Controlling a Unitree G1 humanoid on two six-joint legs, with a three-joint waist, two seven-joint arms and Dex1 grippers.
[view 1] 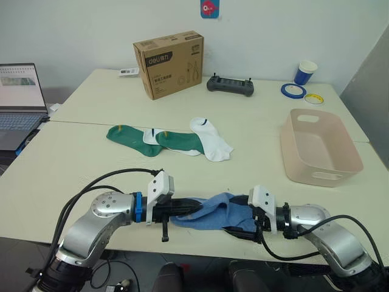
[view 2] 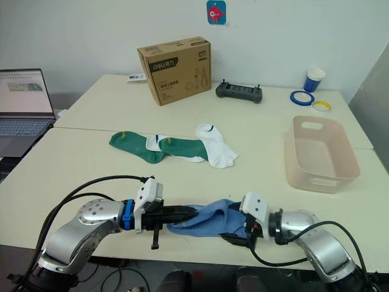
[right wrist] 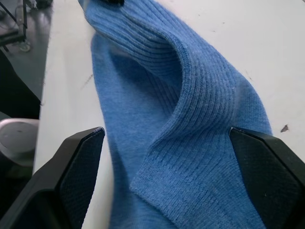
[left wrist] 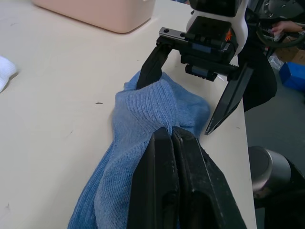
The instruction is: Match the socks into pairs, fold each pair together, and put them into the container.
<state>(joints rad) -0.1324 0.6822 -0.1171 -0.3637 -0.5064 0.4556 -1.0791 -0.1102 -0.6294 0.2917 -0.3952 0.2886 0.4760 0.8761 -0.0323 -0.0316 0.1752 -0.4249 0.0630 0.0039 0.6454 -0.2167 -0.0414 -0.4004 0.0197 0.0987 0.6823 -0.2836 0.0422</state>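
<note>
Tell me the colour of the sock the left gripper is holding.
Light blue, ribbed knit; the sock shows best in the left wrist view, pinched by the left gripper.

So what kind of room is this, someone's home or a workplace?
Most likely an office or lab set up for testing, not a home: pale work tables pushed together, an open laptop, a handheld controller, and rolls of tape beside a paper cup.

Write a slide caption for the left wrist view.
Left pincer shut on blue socks; right pincer open around their far end.
</note>
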